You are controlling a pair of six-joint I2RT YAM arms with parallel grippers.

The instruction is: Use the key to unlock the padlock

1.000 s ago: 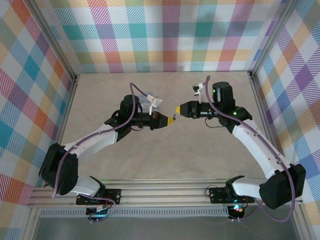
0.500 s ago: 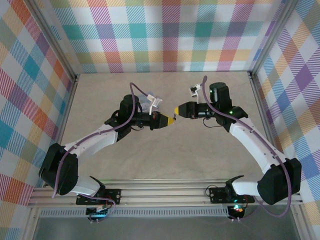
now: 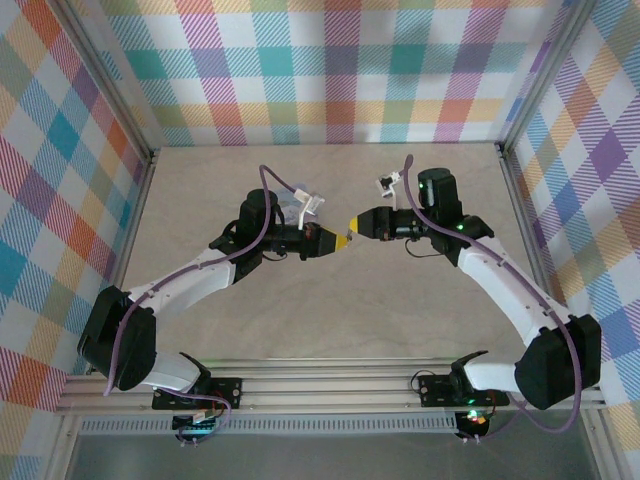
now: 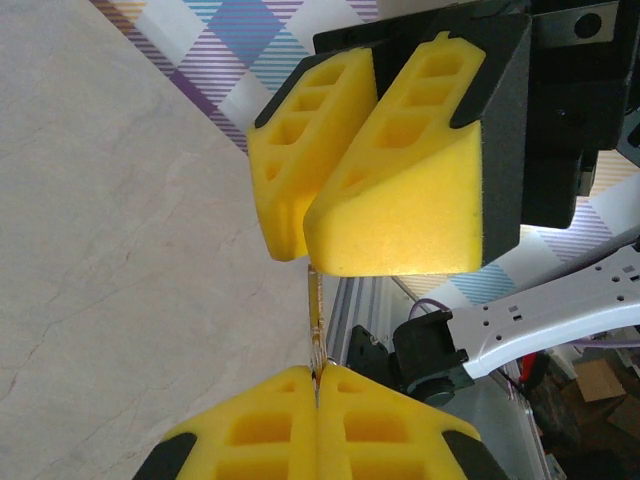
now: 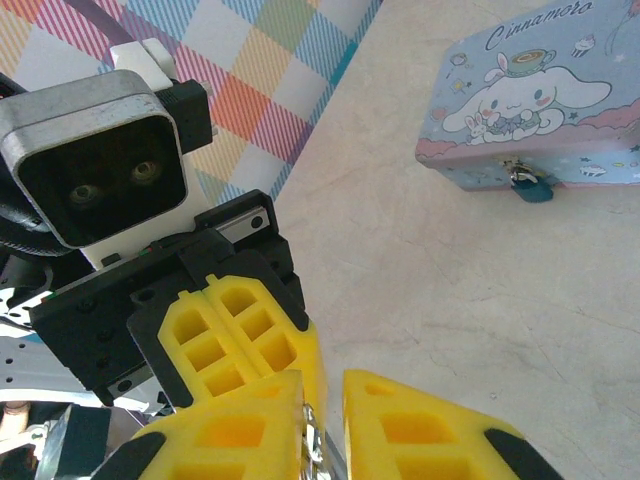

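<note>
Pinching the key [image 4: 317, 310] mid-air in the clamped left gripper [image 4: 317, 375]; straddling it with the right gripper [image 5: 322, 400], jaws slightly apart. Seeing the padlock [image 5: 528, 187] on the tin box [image 5: 530, 100], well apart. Risking a dropped or skewed key — by letting go before a square bite.

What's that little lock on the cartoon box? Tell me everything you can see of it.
The padlock is tiny, with a dark teal, metal-looking body and a silvery shackle. It hangs from the clasp on the front of the pastel tin box, apparently locked, its body down at the box's bottom edge by the table. Nothing else touches it.
</note>
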